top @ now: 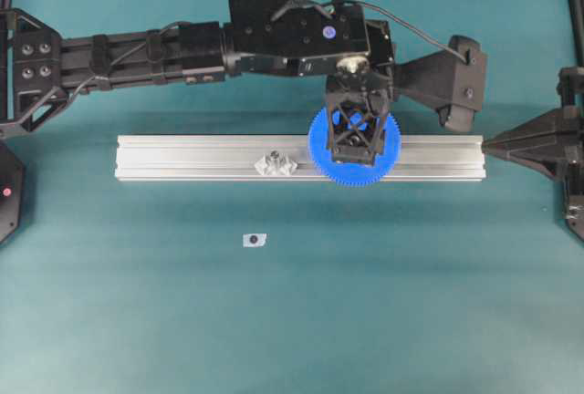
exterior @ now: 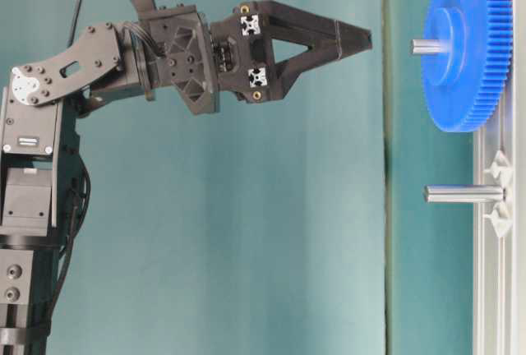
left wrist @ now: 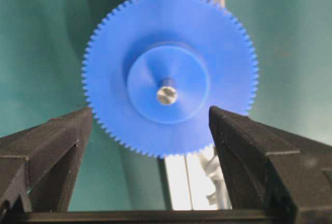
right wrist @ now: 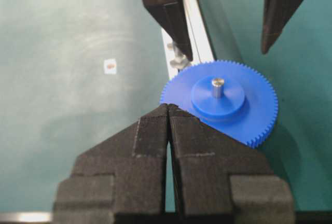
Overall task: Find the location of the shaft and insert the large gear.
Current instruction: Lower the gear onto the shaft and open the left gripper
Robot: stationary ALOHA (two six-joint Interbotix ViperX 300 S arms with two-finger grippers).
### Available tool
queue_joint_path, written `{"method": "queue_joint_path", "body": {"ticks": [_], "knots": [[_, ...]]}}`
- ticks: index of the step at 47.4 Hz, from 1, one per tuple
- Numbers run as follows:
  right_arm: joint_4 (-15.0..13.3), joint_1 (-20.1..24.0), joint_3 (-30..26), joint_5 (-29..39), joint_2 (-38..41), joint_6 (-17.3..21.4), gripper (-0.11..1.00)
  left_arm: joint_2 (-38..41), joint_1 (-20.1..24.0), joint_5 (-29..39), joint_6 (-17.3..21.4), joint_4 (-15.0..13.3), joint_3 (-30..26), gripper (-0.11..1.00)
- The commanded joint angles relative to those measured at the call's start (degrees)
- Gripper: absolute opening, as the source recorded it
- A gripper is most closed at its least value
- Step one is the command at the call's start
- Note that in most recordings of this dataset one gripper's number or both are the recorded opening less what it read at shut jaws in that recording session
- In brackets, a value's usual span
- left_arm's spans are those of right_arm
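Teal tabletop, and the blue gear (top: pixel 356 146) sits seated on its shaft (right wrist: pixel 217 86) near the rail's (top: pixel 182 157) right end. My left gripper (top: pixel 354 143) hangs above it, jaws wide, holding nothing, so I reckon it's inserted. Right gripper (right wrist: pixel 168 117) is parked closed.

The left gripper (right wrist: pixel 223 22) hangs above the gear (right wrist: pixel 223 105), jaws spread, blocking access from above. A second pin (exterior: pixel 462 194) stands nearby on the rail (top: pixel 182 159).

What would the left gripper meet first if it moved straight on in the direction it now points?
Probably the gear, with the shaft tip poking through its hub. The open left gripper points straight at it, apart from it; its jaws may straddle the hub.
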Motion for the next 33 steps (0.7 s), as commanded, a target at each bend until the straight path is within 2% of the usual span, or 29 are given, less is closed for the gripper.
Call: {"method": "queue_joint_path", "body": {"ticks": [1, 18, 33], "knots": [[0.0, -0.09, -1.23, -0.26, 0.26, 0.7, -0.01, -2.37, -0.35, -0.09, -0.18, 0.09, -1.49, 0.87], [0.0, -0.09, -1.23, -0.35, 0.26, 0.7, -0.01, -2.99, -0.44, -0.26, -1.14, 0.09, -1.58, 0.92], [0.0, -0.09, -1.41, -0.35, 0.26, 0.7, -0.01, -3.08, -0.44, -0.09, -1.41, 0.0, -1.85, 0.92]]}}
